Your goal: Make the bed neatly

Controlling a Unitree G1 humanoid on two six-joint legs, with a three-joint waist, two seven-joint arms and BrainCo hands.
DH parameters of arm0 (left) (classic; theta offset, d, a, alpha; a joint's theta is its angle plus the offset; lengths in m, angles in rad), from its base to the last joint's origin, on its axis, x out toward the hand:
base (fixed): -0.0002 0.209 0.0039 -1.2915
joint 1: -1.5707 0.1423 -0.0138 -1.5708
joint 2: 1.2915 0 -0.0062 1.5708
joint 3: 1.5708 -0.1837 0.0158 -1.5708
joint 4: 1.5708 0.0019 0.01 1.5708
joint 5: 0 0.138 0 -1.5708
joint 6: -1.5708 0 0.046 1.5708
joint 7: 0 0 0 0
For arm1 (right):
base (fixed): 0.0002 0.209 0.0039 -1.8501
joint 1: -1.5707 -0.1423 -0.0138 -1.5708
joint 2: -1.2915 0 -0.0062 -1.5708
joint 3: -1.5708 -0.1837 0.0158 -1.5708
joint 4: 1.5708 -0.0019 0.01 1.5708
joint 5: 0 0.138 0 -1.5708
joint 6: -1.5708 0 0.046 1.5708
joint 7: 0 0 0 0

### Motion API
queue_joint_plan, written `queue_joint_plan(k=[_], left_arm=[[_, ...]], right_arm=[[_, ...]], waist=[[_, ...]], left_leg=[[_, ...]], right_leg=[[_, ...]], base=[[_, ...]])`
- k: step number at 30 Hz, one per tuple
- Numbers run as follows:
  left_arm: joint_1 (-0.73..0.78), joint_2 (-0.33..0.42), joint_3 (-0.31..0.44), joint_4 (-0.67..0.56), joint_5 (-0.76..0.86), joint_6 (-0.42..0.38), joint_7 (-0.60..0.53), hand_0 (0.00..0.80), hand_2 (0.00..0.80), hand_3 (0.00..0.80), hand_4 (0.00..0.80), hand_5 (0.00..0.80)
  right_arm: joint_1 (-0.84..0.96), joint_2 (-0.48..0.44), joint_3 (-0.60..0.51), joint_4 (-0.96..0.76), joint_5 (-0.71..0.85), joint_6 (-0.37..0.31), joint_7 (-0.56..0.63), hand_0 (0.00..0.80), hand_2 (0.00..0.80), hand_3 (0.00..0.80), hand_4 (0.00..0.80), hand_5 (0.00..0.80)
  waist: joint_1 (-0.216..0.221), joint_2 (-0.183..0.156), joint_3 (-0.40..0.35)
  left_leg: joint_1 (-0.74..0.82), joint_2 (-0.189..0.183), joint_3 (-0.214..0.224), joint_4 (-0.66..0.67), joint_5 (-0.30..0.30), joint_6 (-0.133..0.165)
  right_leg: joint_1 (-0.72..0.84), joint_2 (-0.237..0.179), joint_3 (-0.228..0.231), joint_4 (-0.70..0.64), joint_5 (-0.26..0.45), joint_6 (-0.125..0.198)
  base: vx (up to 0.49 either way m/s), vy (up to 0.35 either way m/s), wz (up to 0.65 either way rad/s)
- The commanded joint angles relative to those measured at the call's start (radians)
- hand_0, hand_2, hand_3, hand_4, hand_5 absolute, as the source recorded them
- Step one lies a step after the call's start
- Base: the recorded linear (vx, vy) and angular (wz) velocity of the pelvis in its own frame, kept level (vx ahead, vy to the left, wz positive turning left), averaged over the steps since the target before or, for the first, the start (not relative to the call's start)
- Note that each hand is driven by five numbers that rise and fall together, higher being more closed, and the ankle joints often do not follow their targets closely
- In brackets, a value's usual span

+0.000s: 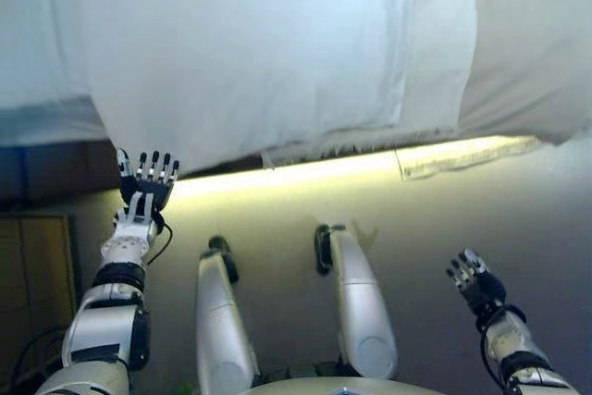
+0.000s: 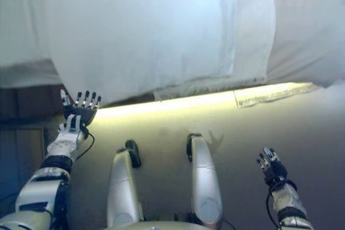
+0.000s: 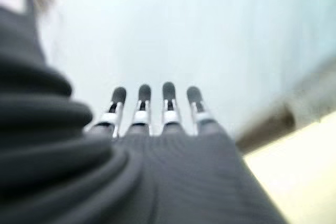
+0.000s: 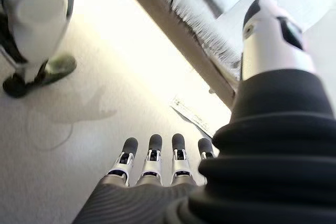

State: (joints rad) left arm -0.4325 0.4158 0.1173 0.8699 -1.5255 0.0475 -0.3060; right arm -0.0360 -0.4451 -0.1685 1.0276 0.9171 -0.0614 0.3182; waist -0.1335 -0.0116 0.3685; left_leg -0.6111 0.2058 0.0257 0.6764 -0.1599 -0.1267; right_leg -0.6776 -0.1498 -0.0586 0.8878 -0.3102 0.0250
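Left hand [image 1: 146,182] reaches up with straight, spread fingers to the lower corner of the white cover [image 1: 250,53] that hangs over the bed's side, fingertips just at its hem; nothing is grasped. The right hand [image 1: 474,282] hangs low over the floor [image 1: 416,219], well apart from the bed, also released. A paper strip [image 1: 462,156] lies by the bed's lit base.

Its own wrist view shows the left hand's fingers [image 3: 140,98] straight against pale cloth [image 3: 199,24].

From the right wrist, fingers [image 4: 152,153] are extended above the floor, near a fringed edge [image 4: 194,19].

Risk: pinching too little hem, so the cloth slips and the cover drapes unevenly.
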Motion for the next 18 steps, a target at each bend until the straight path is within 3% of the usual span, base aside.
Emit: queue_joint_plan(k=[1,2,7,12,14,18], left_arm=[[0.057,0.008,-0.041,-0.025,0.081,-0.065,-0.063,0.000,0.000,0.000,0.000,0.000],[0.069,0.001,-0.043,-0.032,0.092,-0.078,-0.073,0.000,0.000,0.000,0.000,0.000],[0.162,-0.035,-0.061,-0.084,0.195,-0.157,-0.106,0.000,0.000,0.000,0.000,0.000],[0.238,-0.049,-0.106,-0.078,0.423,-0.229,-0.039,0.000,0.000,0.000,0.000,0.000],[0.263,-0.057,-0.136,-0.034,0.608,-0.250,-0.002,0.000,0.000,0.000,0.000,0.000],[0.286,-0.117,-0.191,0.098,0.725,-0.227,0.061,0.000,0.000,0.000,0.000,0.000]], right_arm=[[0.024,0.011,-0.034,0.023,-0.044,-0.041,0.002,0.000,0.000,0.000,0.000,0.000],[0.026,0.013,-0.034,0.016,-0.055,-0.035,0.002,0.000,0.000,0.000,0.000,0.000],[0.051,0.033,-0.014,-0.046,-0.080,-0.002,-0.016,0.000,0.000,0.000,0.000,0.000],[0.086,0.085,0.017,-0.117,-0.080,0.015,-0.037,0.000,0.000,0.000,0.000,0.000],[0.091,0.107,0.029,-0.120,-0.082,0.019,-0.062,0.000,0.000,0.000,0.000,0.000],[0.071,0.147,0.046,-0.051,-0.055,0.005,-0.085,0.000,0.000,0.000,0.000,0.000]], waist=[[0.010,-0.016,-0.076],[0.012,-0.014,-0.082],[0.026,0.002,-0.125],[0.040,0.015,-0.197],[0.048,0.022,-0.239],[0.072,0.025,-0.285]], left_leg=[[0.053,-0.033,0.075,0.036,-0.056,0.053],[0.062,-0.028,0.085,0.011,-0.025,0.058],[0.208,-0.034,0.118,-0.123,0.015,0.057],[0.403,-0.061,0.136,-0.343,0.091,0.058],[0.479,-0.076,0.143,-0.458,0.133,0.058],[0.584,-0.090,0.156,-0.634,0.194,0.053]], right_leg=[[0.110,-0.054,0.005,-0.148,0.090,0.001],[0.117,-0.059,-0.004,-0.167,0.116,-0.005],[0.242,-0.078,-0.032,-0.273,0.143,0.008],[0.444,-0.070,-0.081,-0.494,0.202,0.026],[0.532,-0.056,-0.101,-0.615,0.238,0.036],[0.648,-0.039,-0.139,-0.800,0.319,0.054]], base=[[0.021,-0.029,0.13],[0.022,-0.014,0.09],[0.092,-0.020,-0.01],[0.186,-0.063,-0.04],[0.179,-0.069,0.15],[0.071,-0.080,0.03]])
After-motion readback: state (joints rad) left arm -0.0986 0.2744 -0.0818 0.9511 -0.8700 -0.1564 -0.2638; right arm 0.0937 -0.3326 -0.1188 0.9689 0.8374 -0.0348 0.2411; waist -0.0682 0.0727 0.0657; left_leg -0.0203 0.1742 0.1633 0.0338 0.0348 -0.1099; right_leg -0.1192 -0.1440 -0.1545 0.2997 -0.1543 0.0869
